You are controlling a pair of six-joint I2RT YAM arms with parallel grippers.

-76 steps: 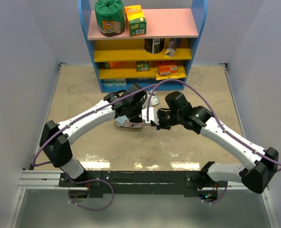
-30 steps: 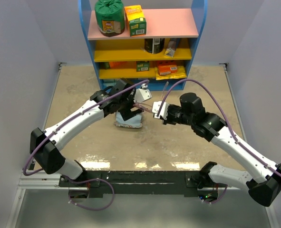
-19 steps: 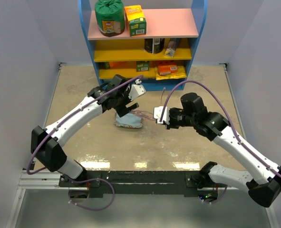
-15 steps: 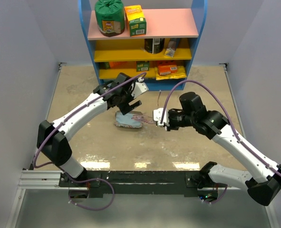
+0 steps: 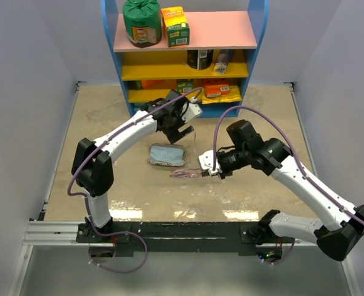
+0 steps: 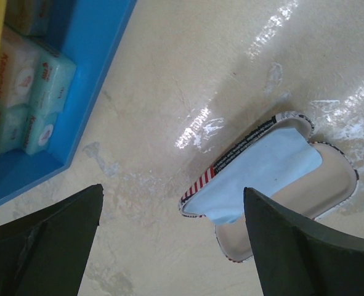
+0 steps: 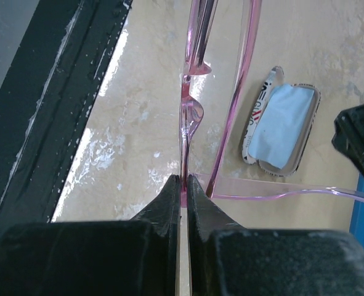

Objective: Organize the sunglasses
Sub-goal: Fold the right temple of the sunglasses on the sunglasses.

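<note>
The pink-tinted sunglasses point(image 5: 185, 173) hang from my right gripper point(image 5: 207, 172), which is shut on their frame; in the right wrist view the lenses point(image 7: 197, 55) and one unfolded arm point(image 7: 280, 191) show ahead of the fingertips. The grey-white flag-print pouch point(image 5: 167, 155) lies on the table with the light blue cloth point(image 6: 265, 166) on it, just left of the glasses. My left gripper point(image 5: 180, 132) is open and empty, above and behind the pouch, near the shelf. In the left wrist view the pouch point(image 6: 329, 185) lies between its spread fingers.
A blue shelf unit point(image 5: 188, 55) with pink and yellow boards stands at the back, holding boxes, cans and packets. Its blue base point(image 6: 77, 80) with teal packets is close to my left gripper. Grey walls bound both sides.
My right gripper carried the sunglasses forward and slightly up, away from the pouch. My left gripper moved back toward the shelf. The pouch stayed on the table.
</note>
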